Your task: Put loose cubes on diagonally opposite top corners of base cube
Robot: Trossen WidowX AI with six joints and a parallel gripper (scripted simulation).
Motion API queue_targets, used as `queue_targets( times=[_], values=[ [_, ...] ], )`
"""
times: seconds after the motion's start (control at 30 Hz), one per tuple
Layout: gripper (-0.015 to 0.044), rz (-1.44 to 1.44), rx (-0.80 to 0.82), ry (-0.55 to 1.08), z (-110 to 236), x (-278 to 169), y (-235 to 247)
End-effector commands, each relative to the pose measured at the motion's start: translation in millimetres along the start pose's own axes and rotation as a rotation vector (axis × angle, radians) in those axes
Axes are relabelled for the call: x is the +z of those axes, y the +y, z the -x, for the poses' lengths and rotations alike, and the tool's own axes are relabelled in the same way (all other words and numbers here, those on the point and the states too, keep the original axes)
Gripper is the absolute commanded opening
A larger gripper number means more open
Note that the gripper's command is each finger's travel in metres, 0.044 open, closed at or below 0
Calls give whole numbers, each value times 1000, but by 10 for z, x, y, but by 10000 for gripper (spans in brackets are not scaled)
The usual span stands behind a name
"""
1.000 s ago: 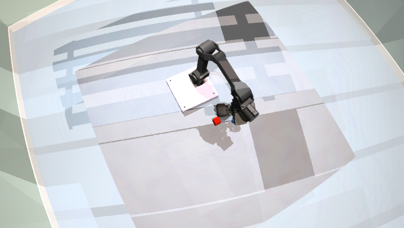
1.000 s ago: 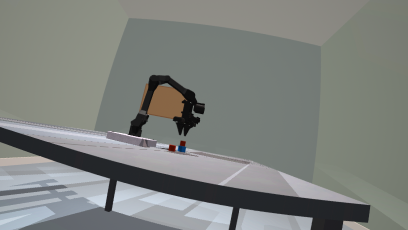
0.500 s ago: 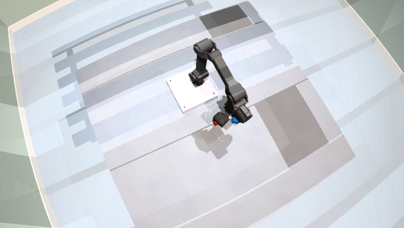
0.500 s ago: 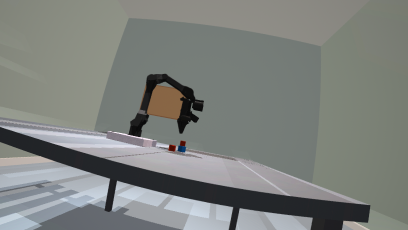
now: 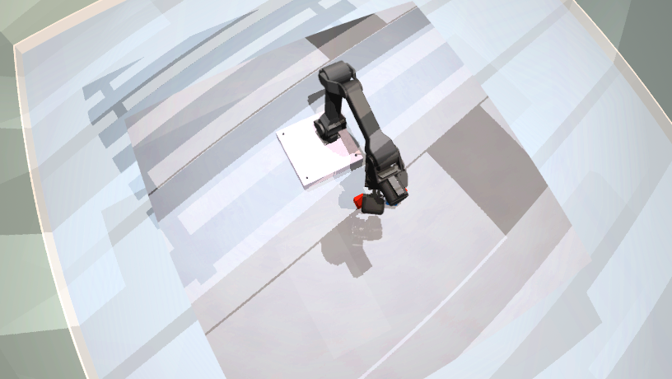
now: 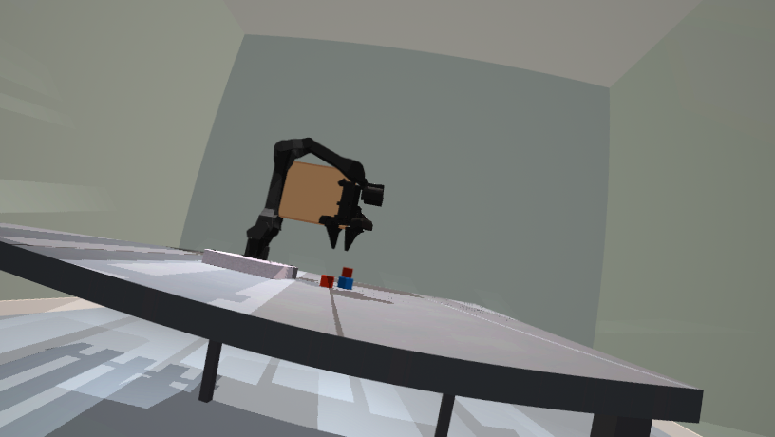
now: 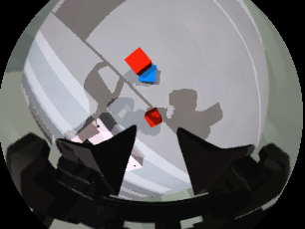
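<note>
In the exterior view the white base plate lies at the left on the tabletop with the black arm rising from it; right of the plate a red cube sits on the tabletop just beside the blue cube; a second red cube rests on top of the blue one. The tool hangs above the cubes, well apart from them, its fingers spread and grasping nothing.
</note>
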State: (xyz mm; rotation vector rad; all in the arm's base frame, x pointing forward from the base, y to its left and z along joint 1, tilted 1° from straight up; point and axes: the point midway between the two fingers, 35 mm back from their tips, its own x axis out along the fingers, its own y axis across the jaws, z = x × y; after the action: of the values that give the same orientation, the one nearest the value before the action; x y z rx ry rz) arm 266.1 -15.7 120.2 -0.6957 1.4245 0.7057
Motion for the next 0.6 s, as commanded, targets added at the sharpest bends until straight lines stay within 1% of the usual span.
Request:
queue_targets(
  times=[0.0,0.2,0.57],
  values=[
    [265,320,1,5,39,-145,7],
    [265,578,1,6,70,-245,2],
    [265,586,1,6,59,-247,1]
  ],
)
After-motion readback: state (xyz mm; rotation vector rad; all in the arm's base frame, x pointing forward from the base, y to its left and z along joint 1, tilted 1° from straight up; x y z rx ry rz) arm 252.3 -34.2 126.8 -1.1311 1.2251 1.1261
